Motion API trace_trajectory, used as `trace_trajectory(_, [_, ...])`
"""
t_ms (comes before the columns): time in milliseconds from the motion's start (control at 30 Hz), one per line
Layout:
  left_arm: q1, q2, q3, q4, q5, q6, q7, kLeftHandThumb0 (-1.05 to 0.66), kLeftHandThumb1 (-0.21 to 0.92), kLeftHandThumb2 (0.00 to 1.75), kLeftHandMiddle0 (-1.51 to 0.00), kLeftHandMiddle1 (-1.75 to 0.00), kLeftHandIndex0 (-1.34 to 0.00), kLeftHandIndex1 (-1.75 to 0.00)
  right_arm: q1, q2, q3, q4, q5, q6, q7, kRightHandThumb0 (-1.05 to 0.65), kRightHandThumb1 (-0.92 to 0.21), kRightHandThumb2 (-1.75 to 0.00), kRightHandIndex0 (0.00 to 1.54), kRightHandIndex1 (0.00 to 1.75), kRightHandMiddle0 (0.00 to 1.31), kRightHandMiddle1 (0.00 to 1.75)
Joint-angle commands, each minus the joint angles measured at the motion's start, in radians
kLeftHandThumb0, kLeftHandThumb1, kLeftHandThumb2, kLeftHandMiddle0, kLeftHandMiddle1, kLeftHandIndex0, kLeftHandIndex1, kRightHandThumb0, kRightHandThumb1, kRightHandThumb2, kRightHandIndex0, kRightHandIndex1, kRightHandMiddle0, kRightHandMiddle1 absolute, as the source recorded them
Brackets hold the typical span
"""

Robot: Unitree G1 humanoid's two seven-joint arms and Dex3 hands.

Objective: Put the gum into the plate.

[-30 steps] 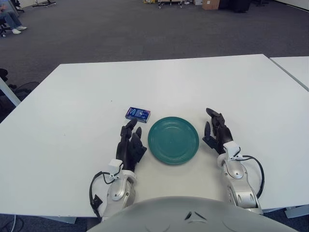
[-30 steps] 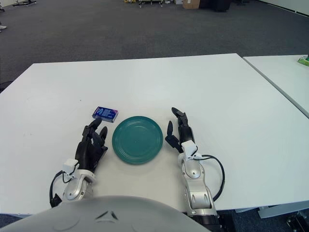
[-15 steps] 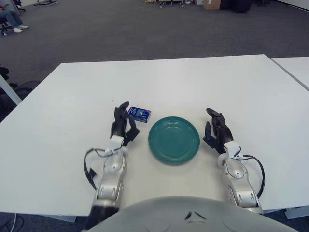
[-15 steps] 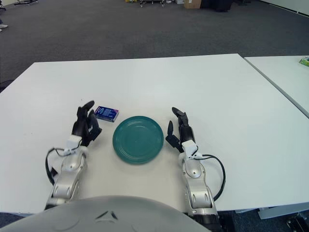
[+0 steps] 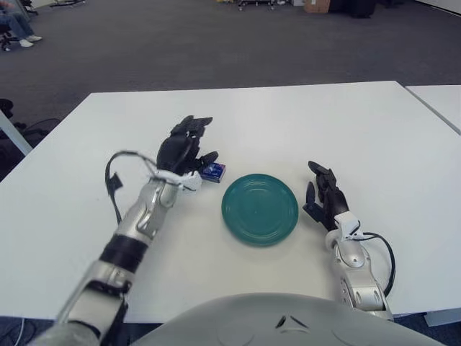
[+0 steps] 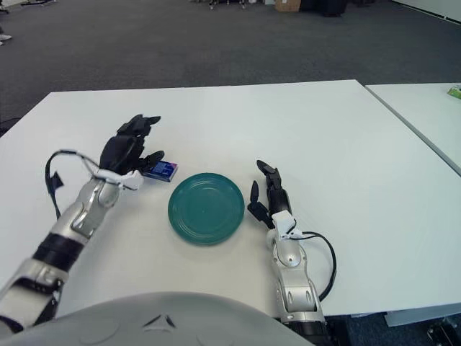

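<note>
Just gum beside left fingers

On the table in front of you, the plate sits near the front edge, about midway between your two arms. The gum lies just behind and left of the plate, apart from it. Your left robot hand is over the gum's left end; your right robot hand rests just right of the plate.

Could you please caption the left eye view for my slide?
Left hand open above the gum beside the green plate; right hand idle on table.
</note>
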Motion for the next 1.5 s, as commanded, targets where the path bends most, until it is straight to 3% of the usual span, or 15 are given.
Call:
trace_trajectory(0, [-0.079,0.002,-0.090,0.083,0.054,-0.012,-0.094,-0.96,0.92,0.54,-0.29,-0.02,0.00,-0.91,0.038,0.005,0.001,0.044,0.003,0.053,0.003,-0.73,-0.92,-0.99,0.16,0.00,0.00,0.57])
trace_trajectory(167, [-0.161,0.029,-0.181,0.206,0.103,-0.062,-0.160,-0.92,0.92,0.43,-0.32,-0.02,0.00,-0.98,0.050,0.012,0.003,0.036,0.002,0.056,-0.003,-0.73,-0.92,-0.99,0.16,0.01,0.00,0.57])
trace_trajectory(467, [-0.314,-0.010,-0.303,0.536,0.156,-0.138,-0.145,-0.77,0.88,0.21,-0.32,-0.01,-0.04,-1.08,0.073,0.021,-0.002,0.026,0.012,0.054,-0.001,-0.72,-0.92,-0.99,0.15,0.00,0.00,0.58])
trace_trajectory(700, [-0.355,-0.038,-0.358,0.676,0.150,-0.192,-0.123,-0.69,0.84,0.20,-0.29,0.00,-0.06,-1.11,0.086,0.014,-0.019,0.019,0.013,0.052,0.001,-0.70,-0.92,-1.00,0.15,0.00,0.00,0.55])
trace_trajectory(933, [-0.369,-0.071,-0.384,0.775,0.122,-0.245,-0.137,-0.63,0.64,0.53,-0.29,0.00,-0.12,-1.22,0.089,0.005,-0.025,0.029,-0.006,0.038,-0.005,-0.69,-0.92,-0.99,0.15,0.00,0.00,0.54])
trace_trajectory(1467, [-0.392,-0.073,-0.400,0.882,0.077,-0.255,-0.167,-0.65,0.54,0.66,-0.23,0.00,-0.10,-1.21,0.083,-0.001,-0.034,0.057,-0.002,0.020,-0.009,-0.67,-0.92,-1.00,0.16,0.01,0.00,0.54])
